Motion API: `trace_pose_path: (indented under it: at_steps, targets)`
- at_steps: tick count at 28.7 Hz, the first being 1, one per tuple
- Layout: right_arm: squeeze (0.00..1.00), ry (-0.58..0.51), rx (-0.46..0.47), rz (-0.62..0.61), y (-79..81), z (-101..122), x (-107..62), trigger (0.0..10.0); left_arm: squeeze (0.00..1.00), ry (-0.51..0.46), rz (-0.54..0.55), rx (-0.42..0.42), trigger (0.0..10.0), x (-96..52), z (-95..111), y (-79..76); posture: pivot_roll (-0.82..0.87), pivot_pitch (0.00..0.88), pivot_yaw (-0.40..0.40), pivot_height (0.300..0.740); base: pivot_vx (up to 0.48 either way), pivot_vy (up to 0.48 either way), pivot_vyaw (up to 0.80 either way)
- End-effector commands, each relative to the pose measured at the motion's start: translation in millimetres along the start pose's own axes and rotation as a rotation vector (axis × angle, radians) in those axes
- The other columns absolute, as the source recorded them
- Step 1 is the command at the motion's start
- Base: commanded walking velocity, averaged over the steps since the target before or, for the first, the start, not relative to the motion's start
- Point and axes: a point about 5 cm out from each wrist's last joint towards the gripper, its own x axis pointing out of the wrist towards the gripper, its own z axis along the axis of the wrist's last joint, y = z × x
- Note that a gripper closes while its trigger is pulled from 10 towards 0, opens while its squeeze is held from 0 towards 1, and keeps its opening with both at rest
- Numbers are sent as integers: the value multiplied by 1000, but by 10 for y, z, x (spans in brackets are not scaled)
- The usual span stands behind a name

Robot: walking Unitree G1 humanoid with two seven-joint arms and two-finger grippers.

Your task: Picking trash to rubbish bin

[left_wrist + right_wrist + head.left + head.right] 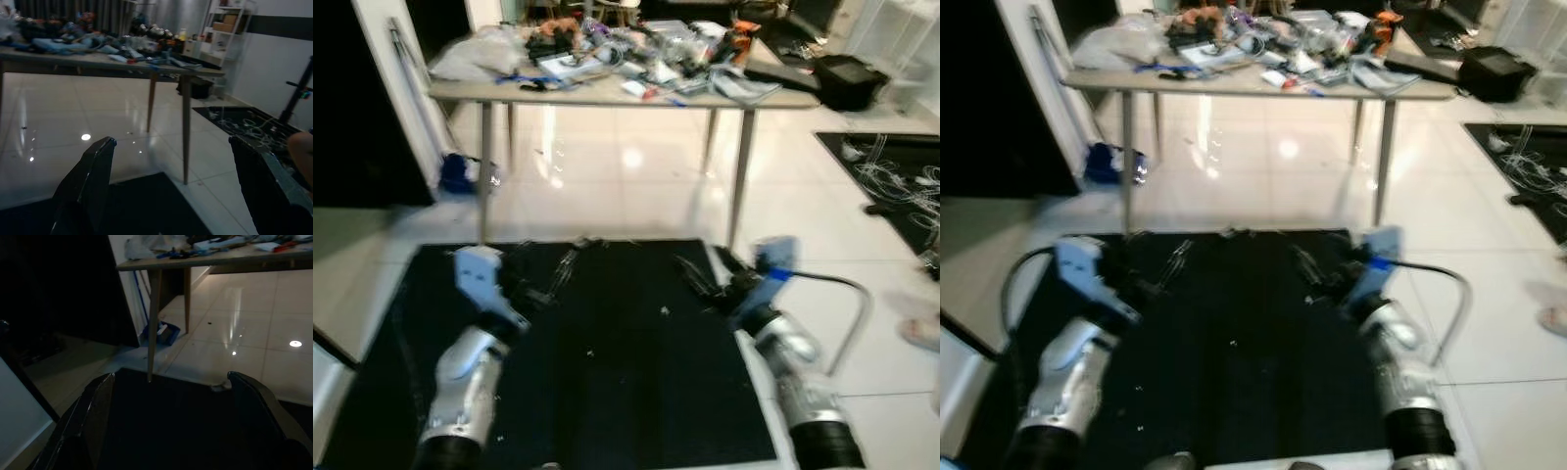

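Two grippers out front, low over black mat (607,372). Left gripper (560,276) fingers spread wide, nothing between them; right gripper (703,277) same, splayed and empty. Trash: tiny white specks (665,311) on mat, between my grippers and a bit nearer me, and a larger greyish scrap at mat's far edge. Blue dustpan sits by table leg (484,166), well off to my left. Cluttered table (636,93) ahead, shiny tile floor (617,186) under it open. Cables (901,181) on dark mat to right.

A workshop-like room — cluttered table (607,93), loose cables (901,181), glossy tiled floor (607,186).
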Motion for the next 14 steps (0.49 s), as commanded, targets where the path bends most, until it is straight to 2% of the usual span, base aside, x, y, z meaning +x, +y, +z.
trace_pose_path:
  at_steps: [1, 14]
  targets:
    - [0, 13, -12, -3, -34, 4, -16, 10000, 0, 6, -5, -9, 10000, -4, -12, -14, 8, 0, -10, 740, 307, 0, 0]
    - [0, 13, -13, 1, -36, 11, -11, 10000, 0, 8, -5, -10, 10000, -5, -15, -11, 8, 0, -8, 740, 309, 0, 0]
